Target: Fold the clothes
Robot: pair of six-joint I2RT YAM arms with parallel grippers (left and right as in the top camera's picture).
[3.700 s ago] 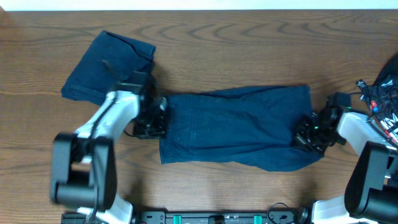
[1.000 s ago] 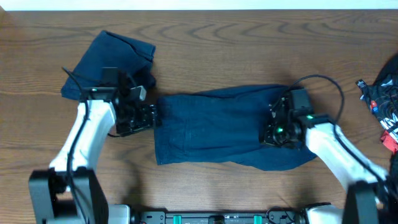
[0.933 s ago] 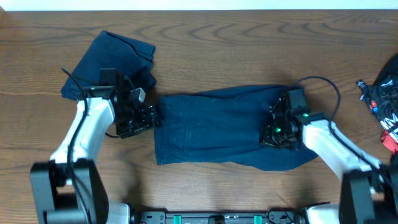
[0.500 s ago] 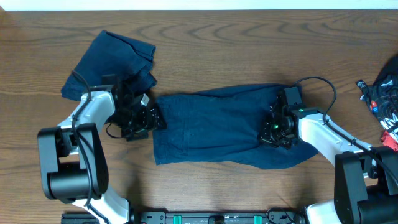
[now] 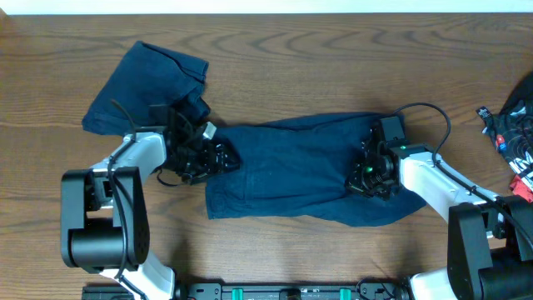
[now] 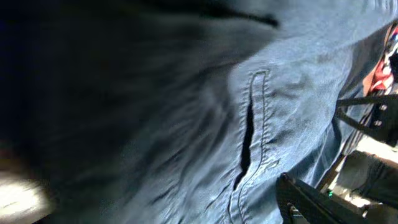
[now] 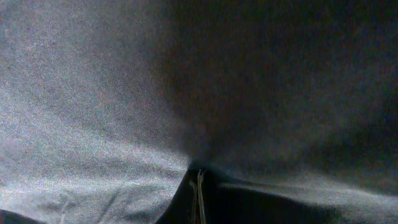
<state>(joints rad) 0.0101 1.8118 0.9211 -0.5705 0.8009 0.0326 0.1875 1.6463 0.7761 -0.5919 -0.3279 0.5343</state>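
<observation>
Shorts (image 5: 291,171) of dark navy cloth lie spread lengthwise across the middle of the table (image 5: 333,67), lightly rumpled, with an uneven lower edge. The left wrist view shows a stitched pocket slit (image 6: 247,140) gaping a little. A second pair (image 5: 137,83), alike in colour, lies bunched at the far left, near the spread pair but apart from it.

The left gripper (image 5: 223,157) sits at the spread pair's left edge; its jaws are wide open. The right gripper (image 5: 366,173) presses down on the right part with jaws closed, pinching a fold of the shorts.

The table is brown wood with strong grain. A heap of red, black and white fabric (image 5: 518,142) lies at its right edge.
</observation>
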